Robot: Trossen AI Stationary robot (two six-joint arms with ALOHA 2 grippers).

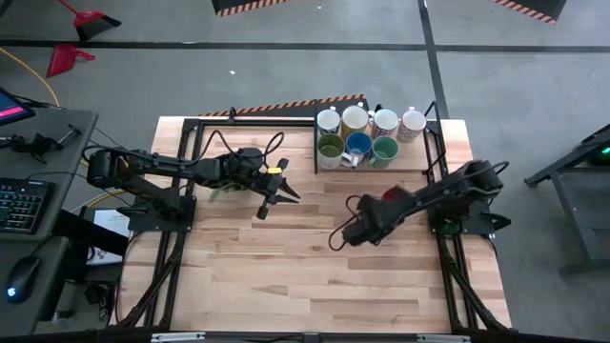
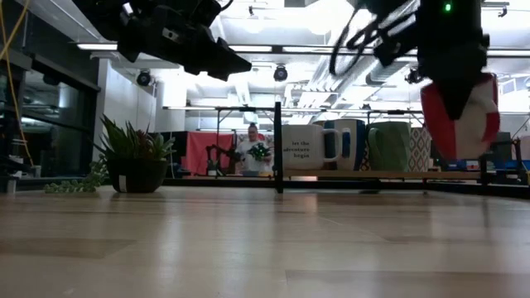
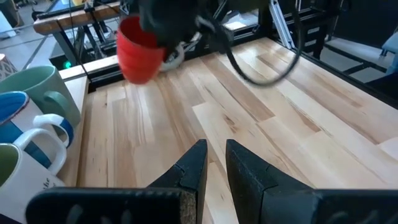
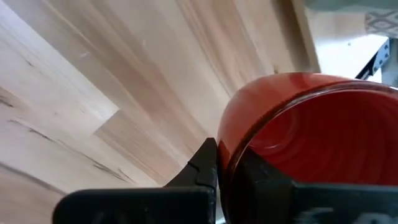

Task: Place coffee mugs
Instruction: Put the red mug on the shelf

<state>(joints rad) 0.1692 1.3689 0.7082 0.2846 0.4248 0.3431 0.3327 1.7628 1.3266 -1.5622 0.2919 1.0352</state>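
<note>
A red mug (image 4: 311, 124) is in my right gripper (image 4: 227, 167), which is shut on it. It hangs clear above the table (image 2: 460, 116), right of the middle (image 1: 391, 196). Seven other mugs stand in two rows on a raised shelf (image 1: 419, 168) at the far edge: white (image 1: 328, 121), cream (image 1: 355, 118), white (image 1: 385, 121) and patterned (image 1: 413, 122) behind, olive green (image 1: 331, 148), blue (image 1: 358, 146) and teal green (image 1: 384, 148) in front. My left gripper (image 1: 276, 202) hovers open over the table's left half, touching nothing. My right gripper holds the red mug by its wall at the rim (image 4: 233, 146). One finger (image 4: 202, 165) is outside the wall and the other (image 4: 267, 183) is inside the hollow. The mug is lifted clear of the table and tilted.
A potted plant (image 2: 132, 161) stands at the table's left, under my left arm. A black frame (image 1: 200, 124) runs along the far and side edges. Bare wood (image 1: 315, 276) fills the near half. A person (image 2: 251, 149) shows far behind the table.
</note>
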